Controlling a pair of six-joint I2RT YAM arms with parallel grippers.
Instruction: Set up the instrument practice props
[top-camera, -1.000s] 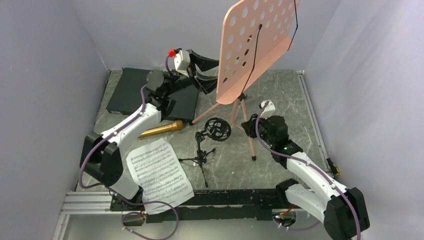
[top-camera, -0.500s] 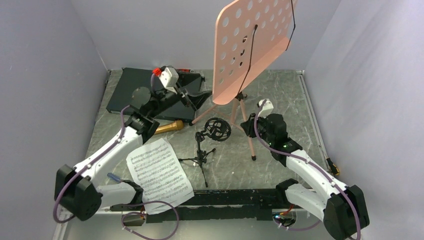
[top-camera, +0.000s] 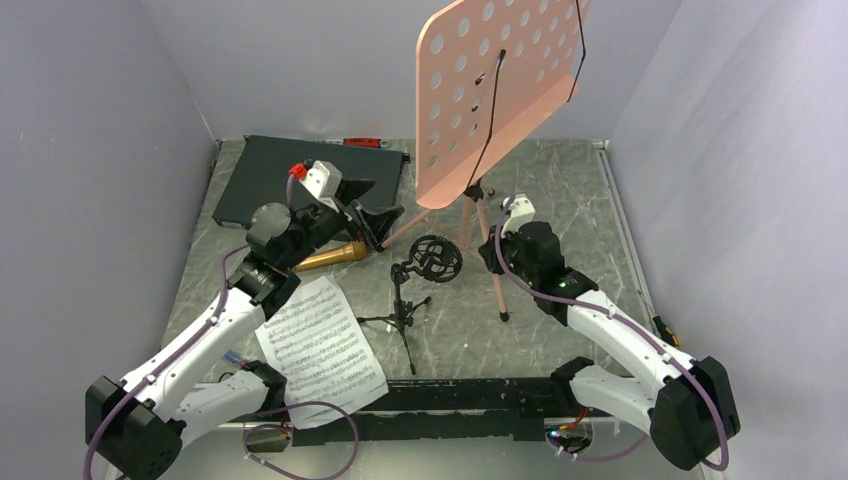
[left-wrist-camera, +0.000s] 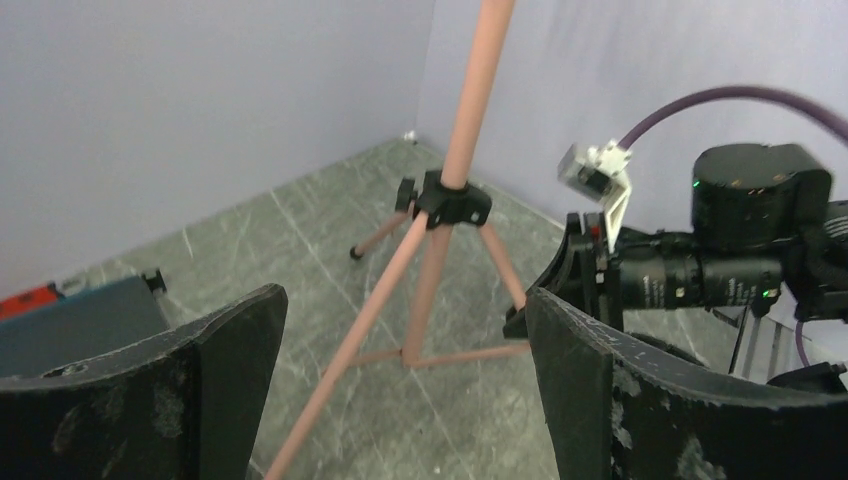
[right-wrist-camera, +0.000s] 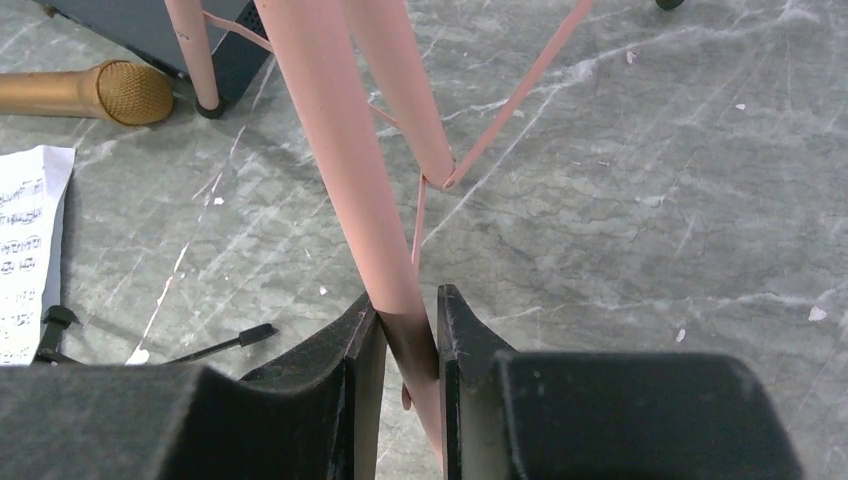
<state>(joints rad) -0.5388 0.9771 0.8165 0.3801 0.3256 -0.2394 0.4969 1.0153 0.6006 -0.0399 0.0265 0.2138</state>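
The pink perforated music stand (top-camera: 495, 95) stands on its tripod at the middle back, its desk high and tilted. My right gripper (top-camera: 497, 250) is shut on the tripod's near-right leg (right-wrist-camera: 340, 150), which is pinched between the pads (right-wrist-camera: 405, 330). My left gripper (top-camera: 385, 225) hangs open beside the tripod's left leg, and through its wide jaws (left-wrist-camera: 405, 300) I see the pole and hub (left-wrist-camera: 450, 200). The gold microphone (top-camera: 325, 257) lies on the table left of the tripod. A white sheet-music page (top-camera: 320, 340) lies near the left arm's base. The small black mic stand (top-camera: 410, 290) with its ring mount (top-camera: 436, 258) stands in the middle.
A flat black box (top-camera: 270, 180) lies at the back left with a red item (top-camera: 362, 142) behind it. Grey walls close in on three sides. A metal rail (top-camera: 170, 405) runs along the near edge. The right arm's wrist (left-wrist-camera: 740, 270) sits close to the right of the tripod.
My left arm has dropped from the desk's lower edge toward the tripod's left leg, with its jaws spread wider. The desk has swung to the left. The right gripper keeps its hold.
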